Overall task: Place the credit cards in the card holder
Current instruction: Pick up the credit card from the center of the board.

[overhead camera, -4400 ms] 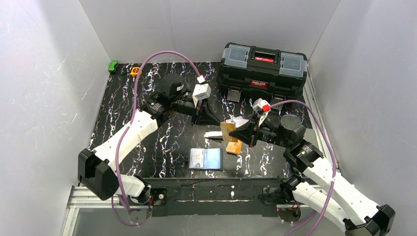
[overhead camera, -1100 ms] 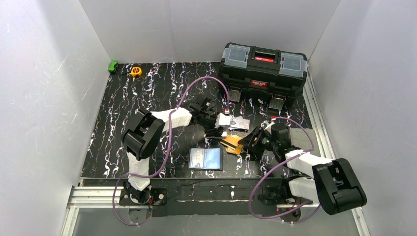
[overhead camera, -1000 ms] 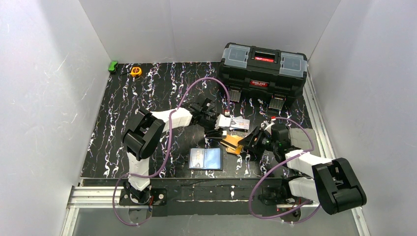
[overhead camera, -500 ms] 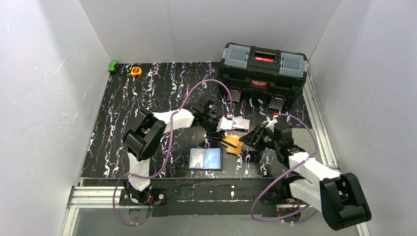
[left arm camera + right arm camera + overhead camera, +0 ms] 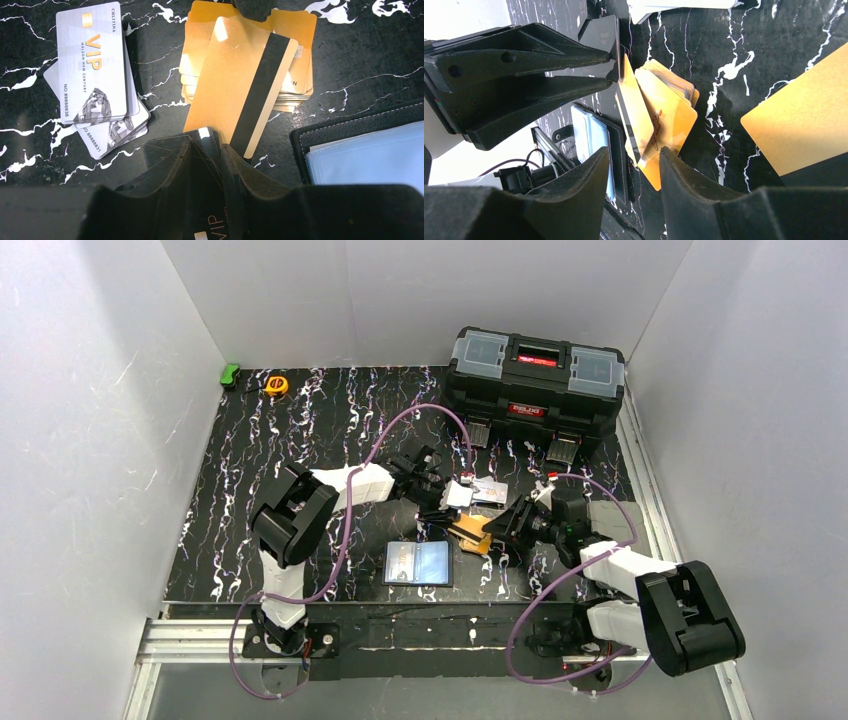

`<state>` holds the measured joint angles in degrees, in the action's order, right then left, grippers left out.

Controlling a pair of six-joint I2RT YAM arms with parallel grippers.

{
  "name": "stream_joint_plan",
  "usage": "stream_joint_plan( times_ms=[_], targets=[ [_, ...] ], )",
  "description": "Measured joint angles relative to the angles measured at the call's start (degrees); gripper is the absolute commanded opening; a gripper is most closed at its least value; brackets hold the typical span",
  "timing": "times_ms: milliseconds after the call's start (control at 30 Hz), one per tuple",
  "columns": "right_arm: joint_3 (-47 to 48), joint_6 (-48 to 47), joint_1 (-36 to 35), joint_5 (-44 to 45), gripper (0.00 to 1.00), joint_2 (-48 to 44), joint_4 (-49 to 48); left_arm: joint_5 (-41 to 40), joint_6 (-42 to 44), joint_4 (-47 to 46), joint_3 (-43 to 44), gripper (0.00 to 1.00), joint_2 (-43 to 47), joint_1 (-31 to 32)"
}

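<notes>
From above, the open card holder (image 5: 418, 563) lies just beside the orange pile (image 5: 474, 531). At the left wrist, the left gripper (image 5: 207, 145) pinches one black card (image 5: 245, 90) by its edge, and I reckon it may twist loose. At the right wrist, the right gripper (image 5: 634, 155) gapes and could knock the pile.

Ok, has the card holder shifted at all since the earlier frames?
No. The card holder lies open in the same spot, with the same gap to the toolbox and to the table near edge.

Gold cards (image 5: 240, 85), silver cards (image 5: 90, 65) beside open holder (image 5: 370, 155)
</notes>
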<state>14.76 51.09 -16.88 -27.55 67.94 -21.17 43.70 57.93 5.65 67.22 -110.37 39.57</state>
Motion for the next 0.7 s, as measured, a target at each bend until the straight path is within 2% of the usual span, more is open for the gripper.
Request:
stream_joint_plan(
  times_ms=[700],
  targets=[
    [1.0, 1.7, 0.0, -2.6, 0.36, 8.3, -7.7, 0.4, 1.7, -1.8, -1.2, 0.26, 0.0, 0.9]
  ],
)
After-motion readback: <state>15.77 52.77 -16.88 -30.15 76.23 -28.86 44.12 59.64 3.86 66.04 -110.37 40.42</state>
